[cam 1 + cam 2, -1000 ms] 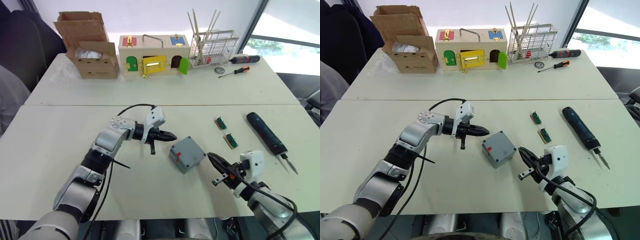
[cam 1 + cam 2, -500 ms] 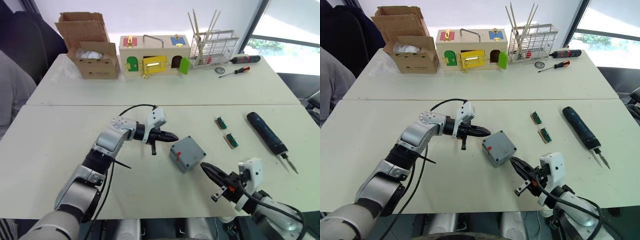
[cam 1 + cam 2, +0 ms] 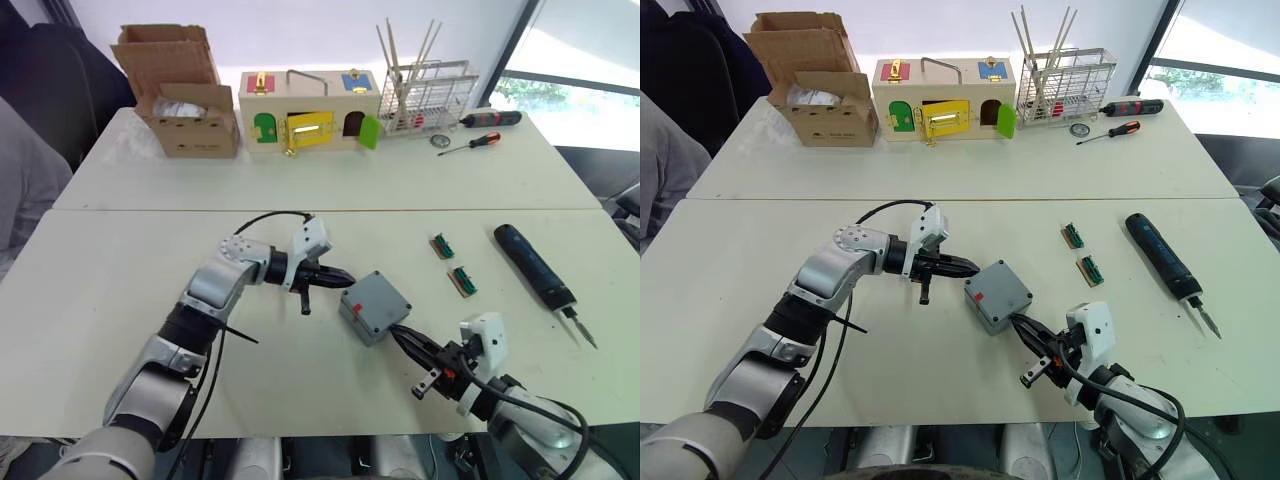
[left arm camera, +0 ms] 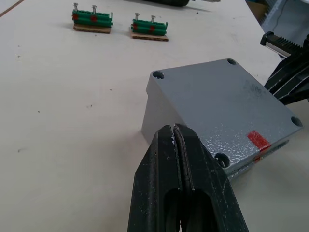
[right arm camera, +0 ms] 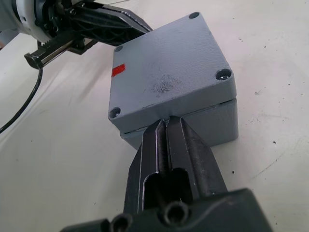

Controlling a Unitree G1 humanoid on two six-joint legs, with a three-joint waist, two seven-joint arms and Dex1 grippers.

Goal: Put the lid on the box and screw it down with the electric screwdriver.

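Silver-grey jointed arms with looping black cables, white wrist housings, black-fingered tools.

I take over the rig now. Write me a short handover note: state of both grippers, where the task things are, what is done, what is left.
Left gripper: shut, empty, tips at one side of the lid.
Right gripper: shut, empty, tips at the opposite side, at the seam between lid and box.
Lid: already on the box, red mark up, near the middle of the front table.
Electric screwdriver: lies untouched on the table to the right, apart from the box.
Done: lid placed.
Left: pick up the screwdriver and drive the corner screws; whether screws are in the holes cannot be seen.
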